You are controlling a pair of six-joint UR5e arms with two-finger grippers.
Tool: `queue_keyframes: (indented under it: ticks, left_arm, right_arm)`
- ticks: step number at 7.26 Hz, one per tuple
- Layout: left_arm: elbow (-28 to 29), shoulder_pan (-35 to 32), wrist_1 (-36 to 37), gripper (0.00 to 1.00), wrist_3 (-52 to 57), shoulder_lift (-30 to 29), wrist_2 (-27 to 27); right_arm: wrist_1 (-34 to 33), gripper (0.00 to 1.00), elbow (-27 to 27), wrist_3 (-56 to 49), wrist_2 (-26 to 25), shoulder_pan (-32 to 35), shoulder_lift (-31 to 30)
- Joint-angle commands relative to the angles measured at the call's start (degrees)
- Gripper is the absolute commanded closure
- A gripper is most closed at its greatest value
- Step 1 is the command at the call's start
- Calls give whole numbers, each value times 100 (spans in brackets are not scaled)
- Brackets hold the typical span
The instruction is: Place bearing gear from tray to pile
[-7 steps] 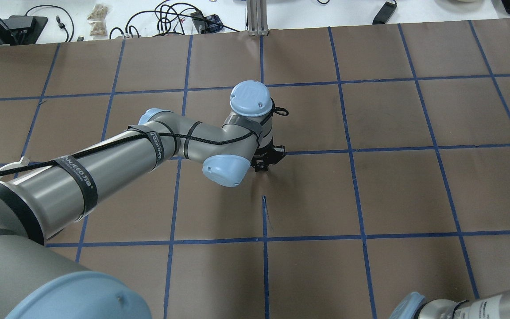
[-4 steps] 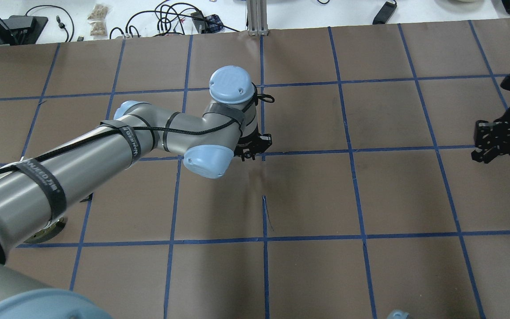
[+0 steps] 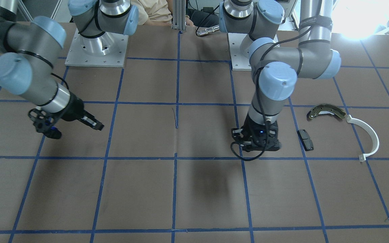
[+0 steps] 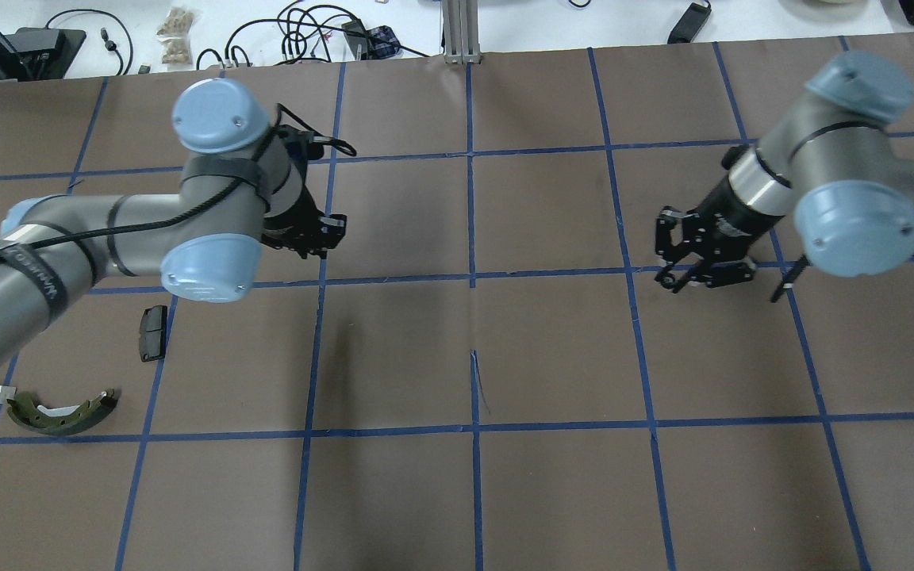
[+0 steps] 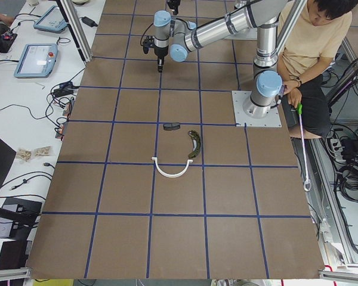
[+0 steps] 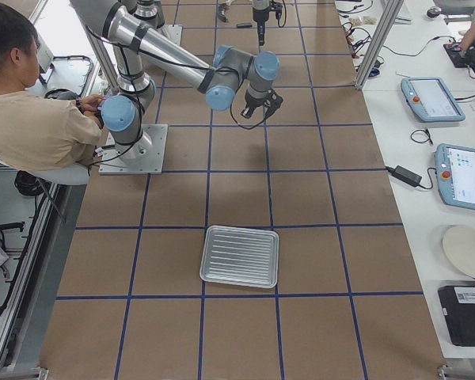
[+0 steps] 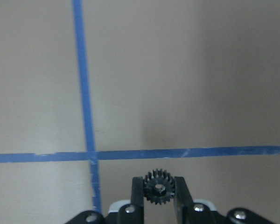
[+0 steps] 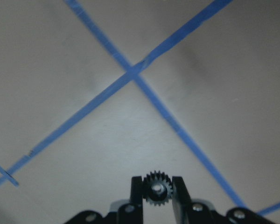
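Left end effector [image 7: 158,180] and right end effector [image 8: 157,180] each clench a small black toothed gear [image 7: 158,188]; I aim left's beside the black rectangular pad [image 4: 153,332], releasing low.

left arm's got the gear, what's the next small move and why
Probably shift the left end effector toward the pile before lowering: it is shut on the bearing gear over the table, while the black pad, brake shoe and white half-ring lie apart from it, farther to the robot's left.
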Motion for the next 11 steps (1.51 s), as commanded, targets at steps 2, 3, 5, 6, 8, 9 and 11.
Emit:
queue_keyframes:
  ticks: [2, 3, 5, 6, 8, 9, 11]
  left_arm:
    - [-490, 1679, 64, 100, 1890, 277, -27]
    - [-518, 2206, 108, 100, 2731, 217, -36]
    - [-492, 3149, 187, 100, 3719, 50, -133]
    - [-518, 3239, 493, 100, 3758, -90, -342]
    - [-640, 3581, 792, 100, 4054, -441, -388]
    - [-676, 3644, 1029, 100, 4223, -548, -397]
    - [-676, 3644, 980, 1, 4181, -549, -493]
  right_arm:
    - [-2188, 100, -614, 3596, 165, 1922, 1444]
    - [-2094, 100, -766, 3988, 156, 2213, 1517]
    - [-2110, 89, -811, 3897, 95, 2322, 1544]
    - [-2154, 22, -820, 3896, 34, 2322, 1552]
    - [-2137, 0, -846, 3852, -152, 2313, 1553]
    - [-2093, 0, -942, 3678, -186, 2191, 1466]
    - [-471, 0, -1607, 1367, -903, 1727, 758]
